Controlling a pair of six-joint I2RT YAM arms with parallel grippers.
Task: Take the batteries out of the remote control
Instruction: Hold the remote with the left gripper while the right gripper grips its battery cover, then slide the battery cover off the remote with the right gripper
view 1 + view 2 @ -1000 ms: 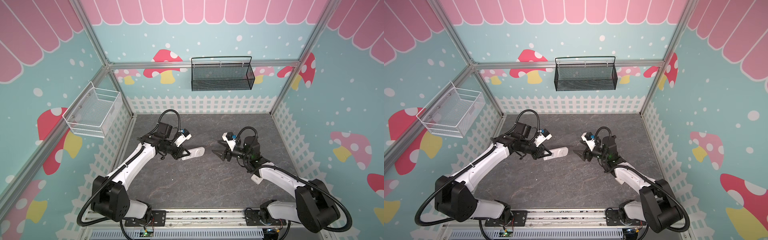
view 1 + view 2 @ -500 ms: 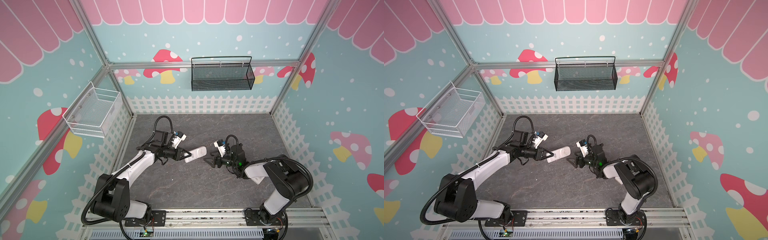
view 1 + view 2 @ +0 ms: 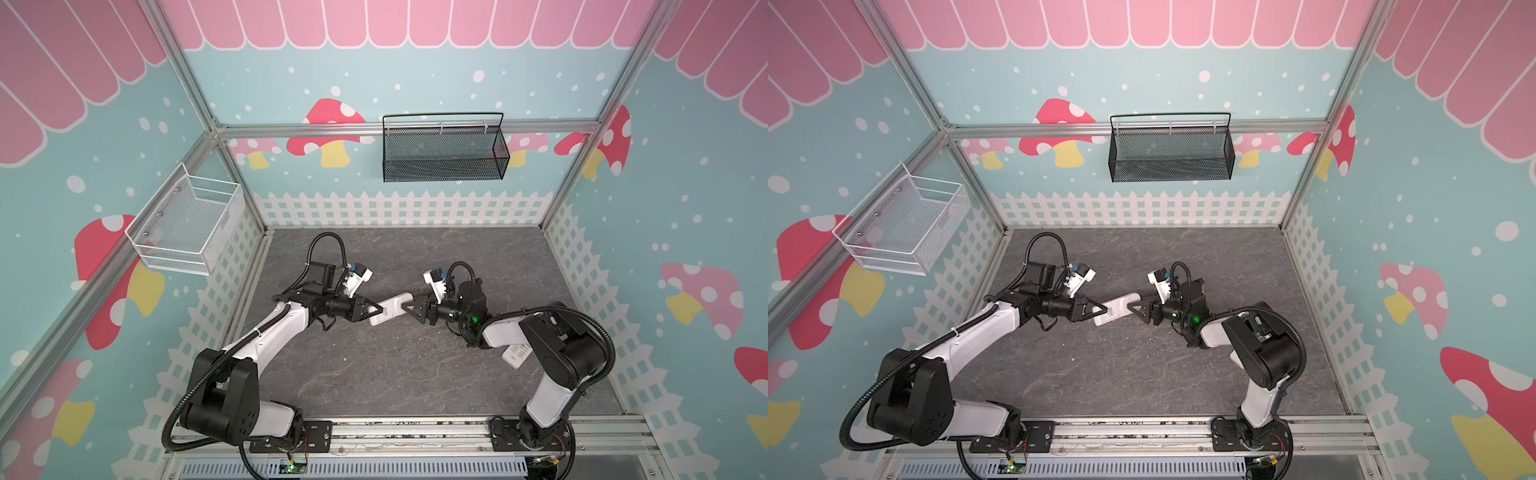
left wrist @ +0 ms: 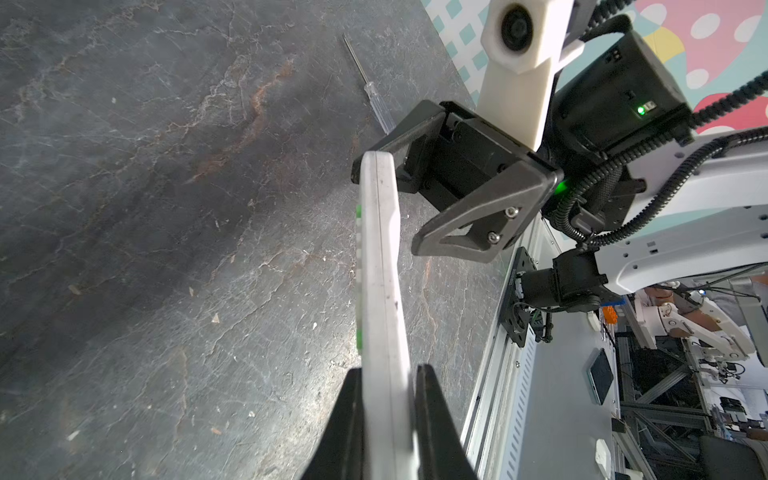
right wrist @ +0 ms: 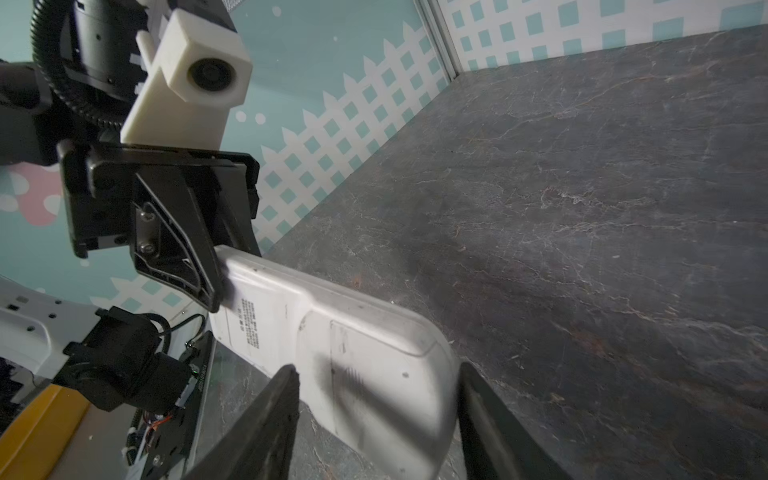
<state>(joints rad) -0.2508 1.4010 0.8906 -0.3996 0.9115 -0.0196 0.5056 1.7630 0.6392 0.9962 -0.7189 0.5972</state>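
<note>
Remote [image 3: 390, 311] pinched between left fingers [image 4: 347, 424]; right fingers [image 5: 266, 424] straddle opposite end.

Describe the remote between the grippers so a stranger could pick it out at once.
On the grey table, look to the middle. A white remote bridges the two grippers there: the left gripper shut on one end, the right gripper astride the other. The second remote lies partly under the right arm, with no gripper on it.

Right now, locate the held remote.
Mid-table in both top views, the remote spans between the left gripper, clamping one end, and the right gripper.
</note>
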